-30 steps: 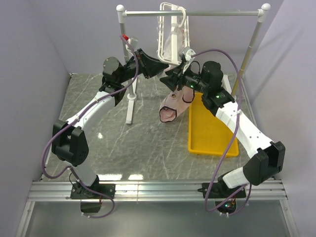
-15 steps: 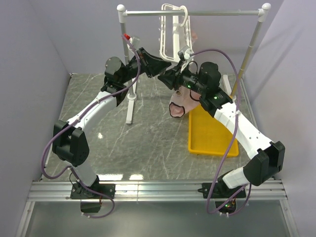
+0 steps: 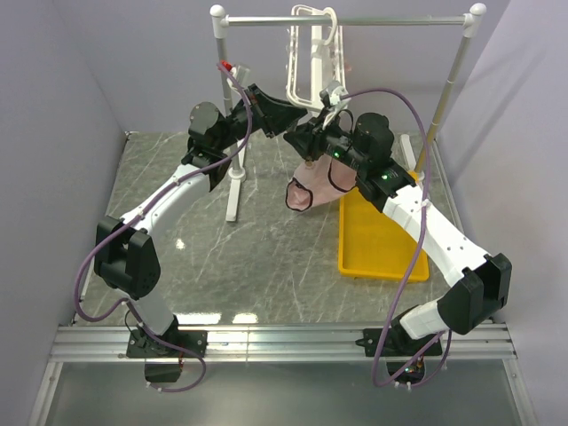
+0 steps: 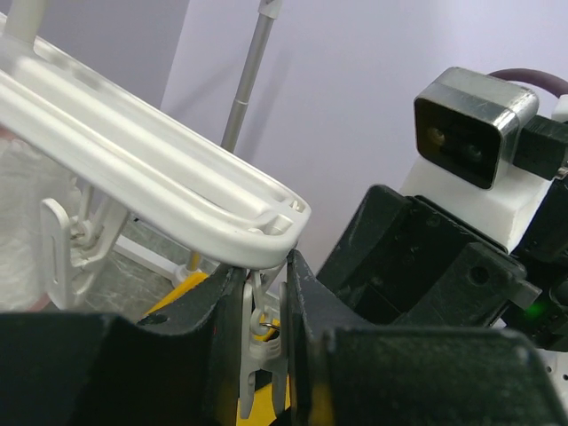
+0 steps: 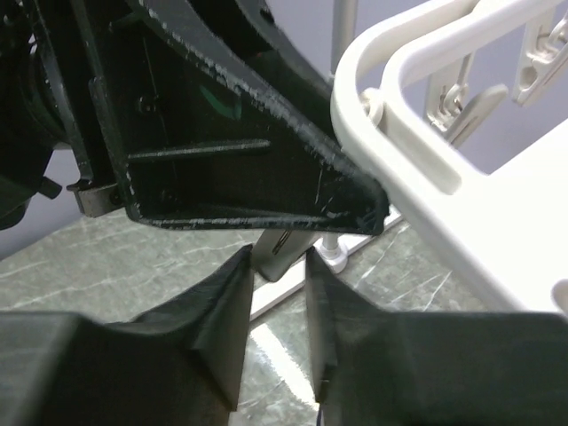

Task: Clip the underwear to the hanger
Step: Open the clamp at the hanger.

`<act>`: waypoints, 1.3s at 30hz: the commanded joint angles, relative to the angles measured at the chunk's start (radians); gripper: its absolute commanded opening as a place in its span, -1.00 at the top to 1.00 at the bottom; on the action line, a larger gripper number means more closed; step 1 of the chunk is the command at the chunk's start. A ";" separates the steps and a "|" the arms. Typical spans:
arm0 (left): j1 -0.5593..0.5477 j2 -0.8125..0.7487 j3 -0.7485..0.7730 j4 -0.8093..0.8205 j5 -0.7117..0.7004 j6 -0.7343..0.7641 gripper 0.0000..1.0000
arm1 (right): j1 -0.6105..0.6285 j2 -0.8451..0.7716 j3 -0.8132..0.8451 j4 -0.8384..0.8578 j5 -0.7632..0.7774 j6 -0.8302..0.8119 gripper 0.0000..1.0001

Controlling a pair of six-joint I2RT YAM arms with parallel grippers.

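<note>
The underwear (image 3: 304,191) hangs below the hanger (image 4: 177,186), whose end clip (image 4: 264,348) the left gripper (image 4: 264,284) pinches; the right gripper's (image 5: 277,266) hold is unclear, and fabric likely enters that clip next.

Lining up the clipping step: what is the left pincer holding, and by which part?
A small white plastic clip dangling from the end of the white plastic bar hanger, pinched across its sides by the left pincer.
</note>
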 commanded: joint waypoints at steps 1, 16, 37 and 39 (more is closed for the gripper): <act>-0.005 -0.003 0.021 -0.011 -0.047 -0.003 0.99 | -0.008 -0.026 0.024 0.090 0.031 0.043 0.21; -0.005 -0.003 0.029 -0.015 -0.047 -0.009 0.25 | 0.009 -0.022 0.017 0.087 0.128 0.043 1.00; 0.064 -0.055 0.014 -0.025 0.132 -0.017 -0.17 | -0.025 -0.036 0.006 0.066 0.011 -0.110 1.00; 0.061 -0.046 0.011 -0.015 0.143 -0.054 -0.17 | -0.023 -0.026 0.015 0.061 0.029 -0.110 1.00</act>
